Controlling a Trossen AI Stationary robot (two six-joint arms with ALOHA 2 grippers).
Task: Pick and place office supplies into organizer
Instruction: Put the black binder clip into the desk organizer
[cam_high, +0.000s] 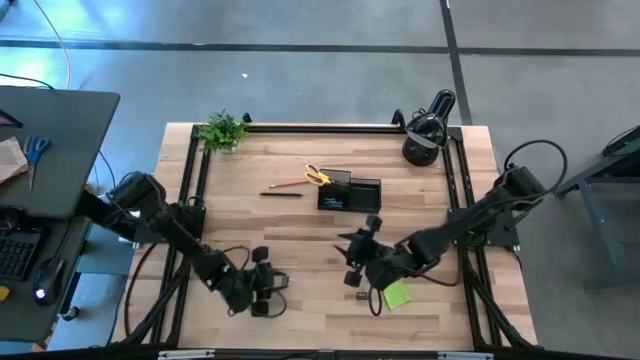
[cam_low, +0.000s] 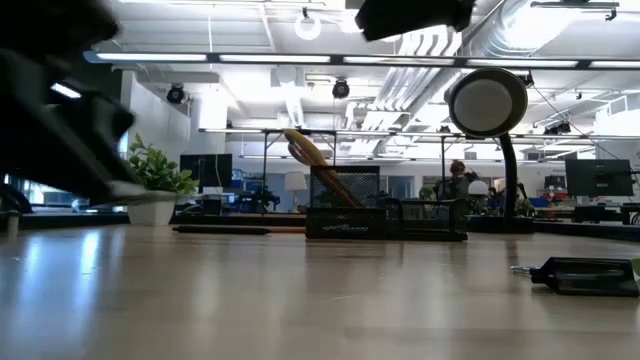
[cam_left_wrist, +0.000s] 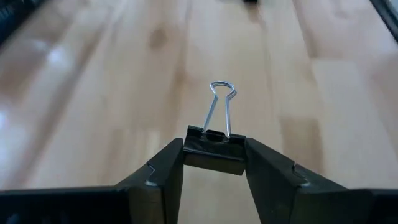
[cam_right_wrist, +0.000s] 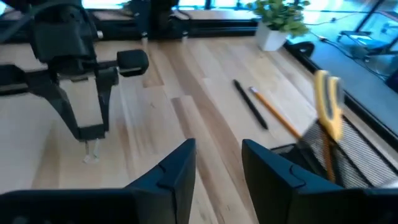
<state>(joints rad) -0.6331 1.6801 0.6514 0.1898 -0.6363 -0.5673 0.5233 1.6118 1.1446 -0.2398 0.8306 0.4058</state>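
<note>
No legible text, label, brand, number or sign appears in any view. The organizer (cam_low: 385, 215) carries a pale mark on its front wall in the low view, too small to read. Screens in the room beyond the table show nothing decipherable.

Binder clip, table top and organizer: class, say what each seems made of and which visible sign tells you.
Binder clip: black painted body, probably sheet metal, with shiny bare wire handles, held in the left gripper.
Table top: pale wood planks, smooth with a slight sheen; grain and joints show.
Organizer: black, apparently wire mesh; you see through its walls.
</note>
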